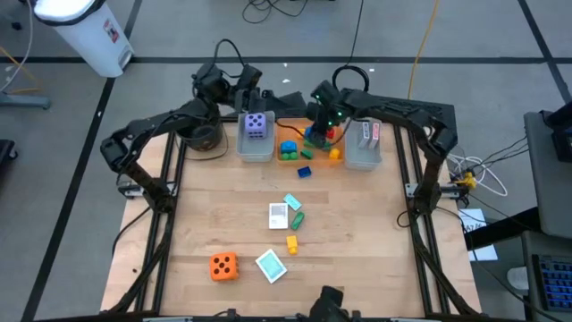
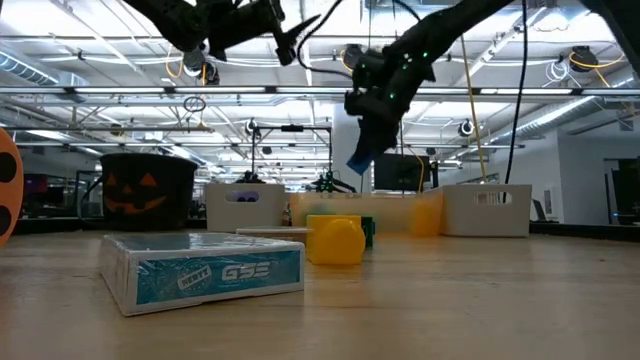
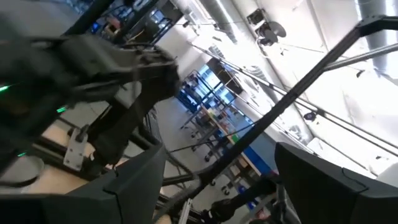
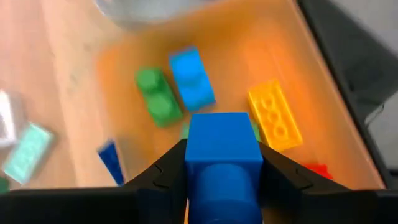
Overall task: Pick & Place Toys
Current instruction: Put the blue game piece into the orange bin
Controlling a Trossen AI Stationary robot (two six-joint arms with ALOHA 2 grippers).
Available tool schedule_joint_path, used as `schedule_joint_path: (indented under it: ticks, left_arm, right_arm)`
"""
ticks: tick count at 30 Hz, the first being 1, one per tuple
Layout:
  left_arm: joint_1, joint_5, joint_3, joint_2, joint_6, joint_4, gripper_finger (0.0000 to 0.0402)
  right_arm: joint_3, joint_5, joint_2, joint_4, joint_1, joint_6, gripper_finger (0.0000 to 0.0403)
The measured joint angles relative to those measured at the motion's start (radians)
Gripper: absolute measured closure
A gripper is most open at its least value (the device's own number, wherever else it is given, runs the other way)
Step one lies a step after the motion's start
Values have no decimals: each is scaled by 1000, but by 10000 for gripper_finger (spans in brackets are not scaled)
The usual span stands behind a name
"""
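My right gripper (image 4: 224, 180) is shut on a blue brick (image 4: 224, 146) and hangs over the orange bin (image 4: 261, 68), where green (image 4: 157, 94), blue (image 4: 193, 78) and yellow (image 4: 275, 115) bricks lie. My left gripper (image 3: 217, 180) is open with nothing between its fingers, raised above the grey bin (image 1: 256, 148) that holds the purple die (image 1: 256, 125). An orange die (image 1: 223, 266), a few cards (image 1: 278, 215) and loose bricks (image 1: 291, 241) lie on the table. My right gripper pinches the blue brick by two opposite sides (image 4: 194, 152) between its two fingers. The fingers come slanting down from above. The brick is lifted clear over the orange bin and sticks out tilted below the fingertips (image 2: 360, 157).
A second grey bin (image 1: 364, 154) with cards stands right of the orange bin. The round black pot (image 1: 201, 134) is at the far left. A blue brick (image 1: 305, 172) lies just in front of the bins. The near half of the table has room between the scattered toys.
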Motion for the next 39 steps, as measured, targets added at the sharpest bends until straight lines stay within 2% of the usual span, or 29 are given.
schedule_joint_path:
  ticks: [10, 21, 25, 33, 39]
  left_arm:
    - [36, 6, 1, -66, 3, -4, 92]
    - [36, 6, 1, -68, 2, -12, 92]
    - [33, 7, 1, -68, -4, -14, 92]
    - [13, 7, 1, -68, 2, -18, 92]
    - [6, 8, 1, -68, 47, -99, 92]
  right_arm:
    - [6, 23, 71, -170, 15, -109, 274]
    - [5, 95, 130, -189, 97, -162, 273]
    - [5, 181, 153, -180, 105, -170, 273]
    - [5, 185, 155, -181, 98, -190, 273]
    - [5, 183, 155, -211, 97, -205, 273]
